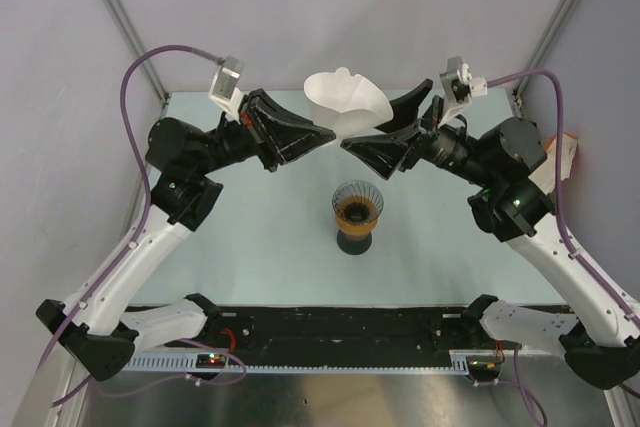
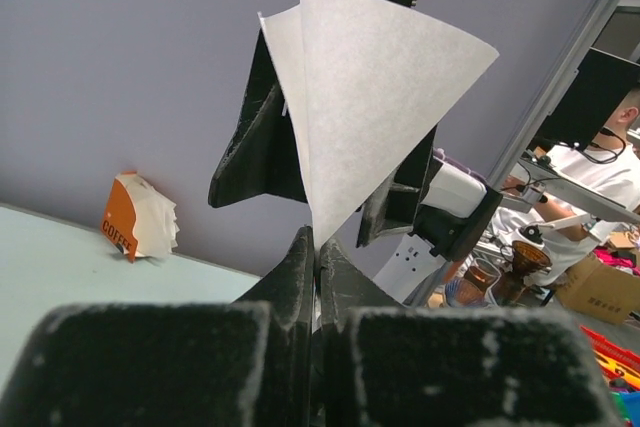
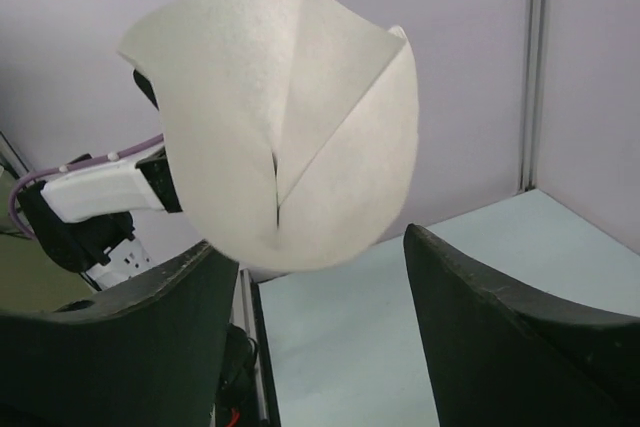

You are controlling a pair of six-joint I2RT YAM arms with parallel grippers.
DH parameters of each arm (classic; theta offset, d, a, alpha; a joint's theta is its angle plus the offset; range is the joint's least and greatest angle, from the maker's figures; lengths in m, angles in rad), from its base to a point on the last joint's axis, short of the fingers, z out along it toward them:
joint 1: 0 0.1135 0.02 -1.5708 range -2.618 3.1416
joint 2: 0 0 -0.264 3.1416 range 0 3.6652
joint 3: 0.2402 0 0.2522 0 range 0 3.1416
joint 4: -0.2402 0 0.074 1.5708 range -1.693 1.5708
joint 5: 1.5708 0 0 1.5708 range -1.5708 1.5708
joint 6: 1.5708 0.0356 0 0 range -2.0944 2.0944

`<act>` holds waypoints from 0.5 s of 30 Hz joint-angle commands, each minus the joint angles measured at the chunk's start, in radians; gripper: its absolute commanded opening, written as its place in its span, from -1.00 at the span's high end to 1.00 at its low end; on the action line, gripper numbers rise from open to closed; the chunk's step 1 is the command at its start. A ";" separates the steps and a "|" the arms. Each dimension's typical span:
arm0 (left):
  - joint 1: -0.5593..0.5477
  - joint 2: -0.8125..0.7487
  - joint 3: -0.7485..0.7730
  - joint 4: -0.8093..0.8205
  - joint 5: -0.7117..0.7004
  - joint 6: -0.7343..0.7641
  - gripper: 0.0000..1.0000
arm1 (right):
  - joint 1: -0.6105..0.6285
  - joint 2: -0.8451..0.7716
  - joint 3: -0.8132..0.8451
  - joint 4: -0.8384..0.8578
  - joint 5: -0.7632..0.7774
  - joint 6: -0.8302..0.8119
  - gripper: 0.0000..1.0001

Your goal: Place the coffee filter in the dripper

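Observation:
The coffee filter (image 1: pixel 345 102) is a white paper cone held up in the air above the back of the table. My left gripper (image 1: pixel 322 137) is shut on its pointed tip, and the left wrist view shows the paper (image 2: pixel 370 77) fanning upward from the closed jaws (image 2: pixel 318 247). My right gripper (image 1: pixel 360 135) is open, one finger on each side of the filter's lower part. In the right wrist view the filter (image 3: pixel 290 127) hangs just above the gap of the right gripper (image 3: pixel 312 242); contact is unclear. The dripper (image 1: pixel 358 197), a clear ribbed cone, stands on a dark base at the table's middle, below and nearer than the filter.
An orange and white pack of filters (image 2: pixel 135 217) sits at the table's far right edge (image 1: pixel 565 157). Metal frame posts (image 1: pixel 120 7) rise at the back corners. A black rail (image 1: pixel 340 322) runs along the near edge between the arm bases.

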 commanded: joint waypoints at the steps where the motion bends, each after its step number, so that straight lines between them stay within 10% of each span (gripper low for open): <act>1: 0.009 -0.005 -0.008 0.056 -0.036 -0.006 0.98 | 0.030 0.027 0.050 0.085 0.086 0.006 -0.34; 15: 0.017 -0.025 -0.069 0.057 -0.079 -0.001 0.95 | 0.032 0.033 0.068 0.062 0.095 0.011 0.66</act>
